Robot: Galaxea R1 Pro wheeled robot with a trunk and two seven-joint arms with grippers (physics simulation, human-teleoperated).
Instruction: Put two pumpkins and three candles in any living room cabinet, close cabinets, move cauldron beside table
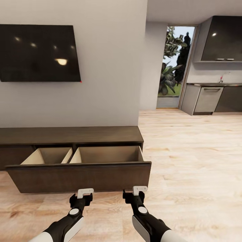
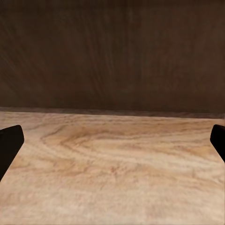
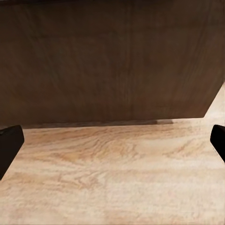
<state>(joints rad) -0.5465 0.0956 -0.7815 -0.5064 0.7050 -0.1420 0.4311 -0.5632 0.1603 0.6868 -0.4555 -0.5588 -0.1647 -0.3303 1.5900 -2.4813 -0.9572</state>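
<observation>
I hold my left hand (image 1: 85,192) and right hand (image 1: 135,191) released, empty, just before the long dark brown wood cabinet (image 1: 70,135); its pale-lined drawer (image 1: 80,174) stands open for loading.

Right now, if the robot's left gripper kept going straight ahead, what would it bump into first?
Most likely the dark brown wooden front of the pulled-out drawer. The open left gripper points straight at it, just above the pale wood floor, with nothing between; the exact gap is unclear.
</observation>
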